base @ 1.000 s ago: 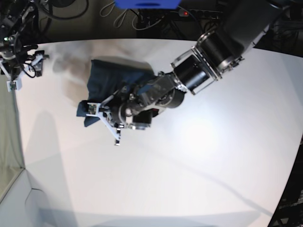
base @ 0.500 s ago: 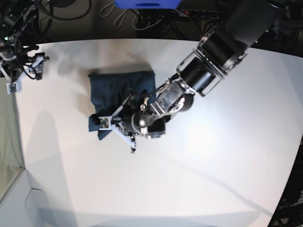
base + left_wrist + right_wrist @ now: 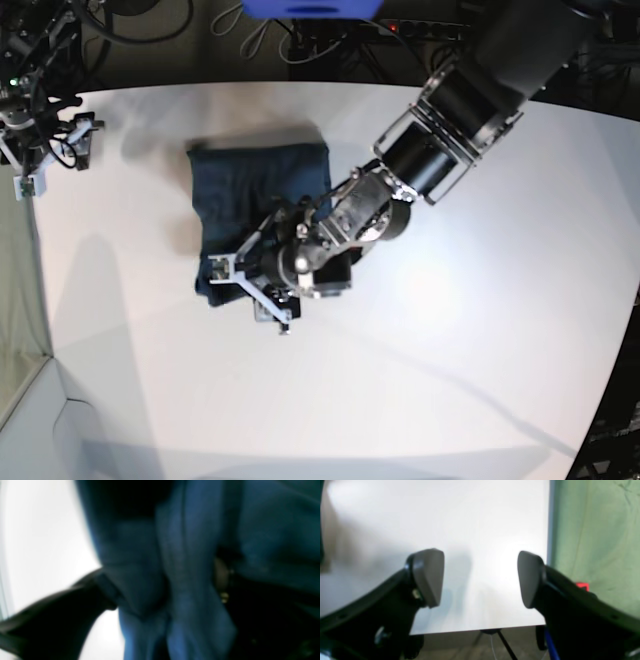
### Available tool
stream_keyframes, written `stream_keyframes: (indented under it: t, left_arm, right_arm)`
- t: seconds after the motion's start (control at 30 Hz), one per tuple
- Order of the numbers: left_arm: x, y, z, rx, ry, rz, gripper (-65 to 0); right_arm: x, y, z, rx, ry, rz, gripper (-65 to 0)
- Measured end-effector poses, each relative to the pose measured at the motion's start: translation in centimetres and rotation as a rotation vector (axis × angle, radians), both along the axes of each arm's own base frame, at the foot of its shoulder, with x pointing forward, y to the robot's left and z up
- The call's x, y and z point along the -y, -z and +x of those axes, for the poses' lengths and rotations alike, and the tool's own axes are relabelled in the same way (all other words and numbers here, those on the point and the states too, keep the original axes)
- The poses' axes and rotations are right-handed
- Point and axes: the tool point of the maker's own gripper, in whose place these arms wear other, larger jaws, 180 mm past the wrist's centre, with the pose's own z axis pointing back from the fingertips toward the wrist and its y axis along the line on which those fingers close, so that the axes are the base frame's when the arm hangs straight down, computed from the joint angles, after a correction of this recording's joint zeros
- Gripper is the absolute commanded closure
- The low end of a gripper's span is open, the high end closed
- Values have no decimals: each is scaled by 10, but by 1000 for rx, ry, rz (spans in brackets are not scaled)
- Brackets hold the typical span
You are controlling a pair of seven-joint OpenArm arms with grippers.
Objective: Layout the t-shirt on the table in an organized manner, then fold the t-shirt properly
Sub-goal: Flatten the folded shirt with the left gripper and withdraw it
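the t-shirt (image 3: 262,195) lies folded compact in the upper left of the worktop (image 3: 450,380); the left claw (image 3: 248,290) sits at its lower edge, spread or pinching i cannot tell; the right claw (image 3: 480,580) idles spread, well apart

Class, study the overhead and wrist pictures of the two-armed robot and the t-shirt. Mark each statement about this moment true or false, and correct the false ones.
1. The t-shirt lies spread flat with both sleeves out. False: it is folded into a compact rectangle.
2. The right gripper holds nothing, its jaws apart over the table. True.
3. The left gripper is at the shirt's near edge. True.
4. The shirt hangs over the table edge. False: it lies wholly on the tabletop.
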Motion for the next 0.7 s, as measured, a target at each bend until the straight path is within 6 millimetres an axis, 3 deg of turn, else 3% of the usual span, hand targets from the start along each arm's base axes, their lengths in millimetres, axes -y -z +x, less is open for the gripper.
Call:
stream_keyframes:
  t: [0.13,0.33,0.43,0.53,0.63,0.7]
  left_arm:
    - [-14,-28,19,62,-53,-49,-517]
    - [1,-101,36,200,-68,-213,-517]
    - [-11,-131,34,274,-101,-292,-516]
    - [-45,-108,27,240,-182,-196,-472]
    - [-86,-80,23,186,-280,-128,-319]
    - [-111,-69,21,156,-362,-133,-164]
  right_arm:
    - [-1,0,1,2,-3,0,-457]
    - [-12,1,7,3,-38,10,-457]
    - [-15,3,8,-4,-48,12,-457]
    - [-31,2,16,0,-99,19,-457]
    - [-53,-16,35,78,-128,31,-457]
    - [-69,-33,51,149,-141,44,-457]
